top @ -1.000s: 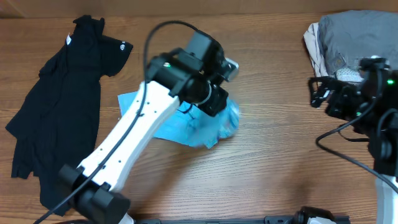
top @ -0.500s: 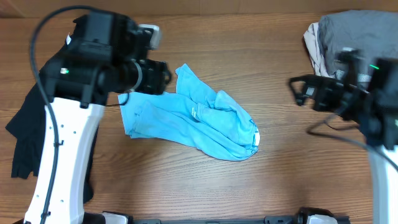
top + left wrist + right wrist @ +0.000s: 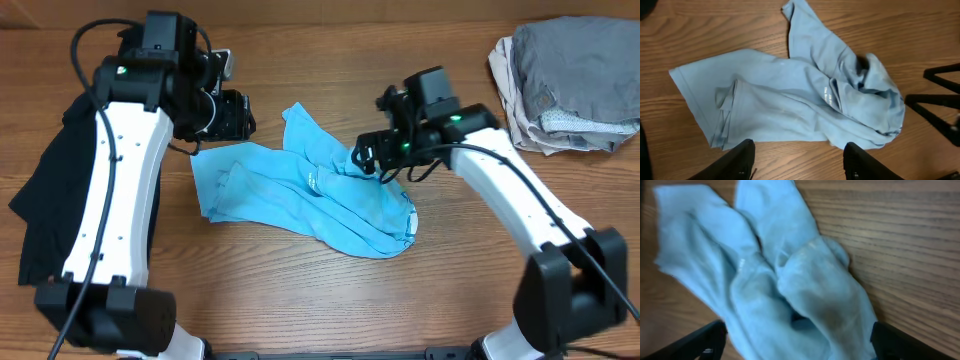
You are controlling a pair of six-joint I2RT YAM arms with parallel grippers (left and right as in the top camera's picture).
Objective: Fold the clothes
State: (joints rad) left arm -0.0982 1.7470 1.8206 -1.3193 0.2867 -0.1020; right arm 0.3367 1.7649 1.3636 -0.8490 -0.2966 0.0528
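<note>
The clothes in play are a light blue T-shirt (image 3: 300, 195) that lies crumpled mid-table, with small white lettering (image 3: 829, 95) showing on a fold. A black T-shirt (image 3: 45, 200) is spread at the left edge. My left gripper (image 3: 238, 115) hovers just beyond the blue shirt's back left corner. It is open, with bare wood between its fingers (image 3: 740, 160). My right gripper (image 3: 372, 160) hangs over the shirt's bunched right end (image 3: 815, 290). Its jaws stand wide open around the fabric, and its fingers (image 3: 705, 340) grip nothing.
A pile of grey and pale garments (image 3: 570, 70) sits at the back right corner. Bare wooden table (image 3: 470, 290) runs along the front and to the right of the blue shirt. The left arm's white links (image 3: 110, 230) stretch over the black shirt.
My left arm has let go of the blue shirt and swung back to the left. The shirt now lies on the table. My right arm has come in from the right to above it.
</note>
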